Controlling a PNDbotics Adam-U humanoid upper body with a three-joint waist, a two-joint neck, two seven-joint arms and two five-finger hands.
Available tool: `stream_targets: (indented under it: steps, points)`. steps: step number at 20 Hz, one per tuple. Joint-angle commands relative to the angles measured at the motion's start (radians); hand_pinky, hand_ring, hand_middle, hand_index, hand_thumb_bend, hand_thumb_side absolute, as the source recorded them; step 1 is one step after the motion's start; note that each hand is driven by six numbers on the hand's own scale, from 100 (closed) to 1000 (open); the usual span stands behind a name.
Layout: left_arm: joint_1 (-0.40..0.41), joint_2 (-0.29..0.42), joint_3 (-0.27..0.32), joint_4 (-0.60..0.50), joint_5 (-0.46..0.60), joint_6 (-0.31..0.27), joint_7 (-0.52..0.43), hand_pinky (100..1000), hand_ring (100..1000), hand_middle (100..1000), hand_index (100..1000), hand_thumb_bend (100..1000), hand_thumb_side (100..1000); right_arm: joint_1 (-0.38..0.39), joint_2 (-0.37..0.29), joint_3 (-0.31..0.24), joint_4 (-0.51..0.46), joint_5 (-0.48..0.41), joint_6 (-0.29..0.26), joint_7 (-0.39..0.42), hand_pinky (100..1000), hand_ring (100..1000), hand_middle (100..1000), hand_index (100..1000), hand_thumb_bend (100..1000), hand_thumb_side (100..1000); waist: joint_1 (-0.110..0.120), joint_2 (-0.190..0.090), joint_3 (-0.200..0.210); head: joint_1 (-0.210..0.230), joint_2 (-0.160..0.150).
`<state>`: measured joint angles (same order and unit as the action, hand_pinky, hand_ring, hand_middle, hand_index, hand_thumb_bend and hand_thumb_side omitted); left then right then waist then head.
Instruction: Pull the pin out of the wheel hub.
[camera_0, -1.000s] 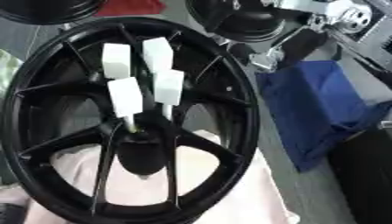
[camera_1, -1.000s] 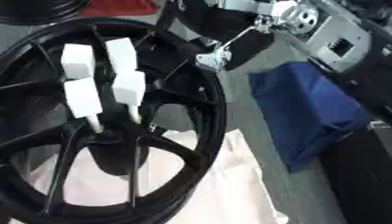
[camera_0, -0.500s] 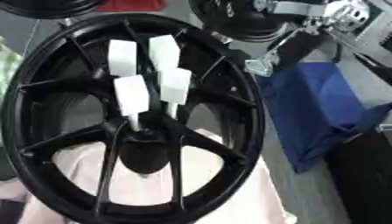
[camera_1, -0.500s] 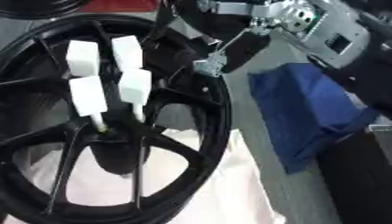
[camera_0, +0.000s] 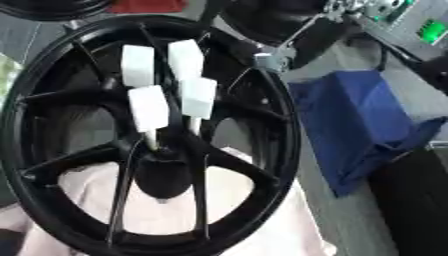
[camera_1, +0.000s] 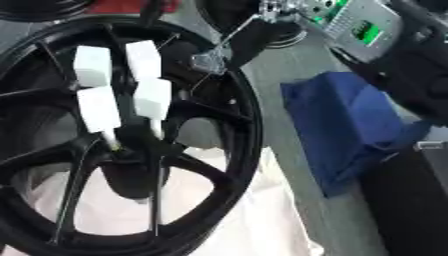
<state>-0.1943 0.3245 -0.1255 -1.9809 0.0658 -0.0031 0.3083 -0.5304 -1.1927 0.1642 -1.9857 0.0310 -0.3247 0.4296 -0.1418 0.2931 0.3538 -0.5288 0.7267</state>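
Black wheel (camera_0: 262, 165) laid flat on pale cloth (camera_0: 245, 200); four white-capped pins (camera_0: 149, 107) seated upright at hub (camera_0: 162, 172). Right hand (camera_1: 219, 57) seen above-right of pins (finger state cannot be told), presumably approaching for pull.

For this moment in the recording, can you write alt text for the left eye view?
A large black spoked wheel fills the view, with four white block-headed pins standing up from around its hub. It lies on a pale pink cloth; a blue cloth lies to its right, and a metal arm part reaches in from above.
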Motion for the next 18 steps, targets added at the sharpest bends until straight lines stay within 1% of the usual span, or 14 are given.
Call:
stream_targets:
  steps: [1, 4, 6, 8, 13, 18]
  points:
    - [-0.009, 0.021, 0.001, -0.019, 0.004, -0.001, -0.006, 792, 609, 637, 786, 381, 679, -0.044, -0.038, 0.018, -0.014, -0.009, 0.021, 0.085, 902, 819, 761, 865, 102, 514, 0.002, -0.027, 0.001, -0.024, 0.022]
    - [-0.008, 0.023, 0.001, -0.019, 0.005, -0.001, -0.007, 793, 609, 637, 786, 381, 679, -0.088, -0.032, 0.033, -0.014, -0.023, 0.044, 0.159, 910, 837, 778, 876, 157, 483, 0.0, -0.029, -0.002, -0.034, 0.027]
    - [-0.008, 0.024, 0.0, -0.019, 0.005, 0.0, -0.009, 793, 607, 638, 786, 379, 680, -0.12, -0.026, 0.043, -0.014, -0.026, 0.07, 0.191, 912, 845, 786, 878, 186, 464, 0.0, -0.03, -0.004, -0.04, 0.025]
    - [-0.007, 0.025, 0.001, -0.019, 0.005, -0.001, -0.009, 794, 605, 638, 786, 379, 680, -0.148, -0.018, 0.054, -0.014, -0.028, 0.099, 0.212, 914, 847, 788, 881, 194, 455, 0.0, -0.03, -0.006, -0.045, 0.024]
    - [-0.006, 0.024, 0.001, -0.019, 0.005, -0.001, -0.009, 795, 602, 640, 786, 376, 682, -0.194, 0.0, 0.08, -0.014, -0.021, 0.166, 0.228, 911, 847, 789, 885, 206, 444, 0.002, -0.028, -0.007, -0.046, 0.013]
    - [-0.008, 0.021, 0.0, -0.019, 0.005, -0.002, -0.01, 795, 601, 641, 786, 377, 681, -0.233, 0.025, 0.103, -0.014, -0.005, 0.238, 0.221, 908, 840, 781, 879, 187, 440, 0.004, -0.027, -0.002, -0.041, -0.007]
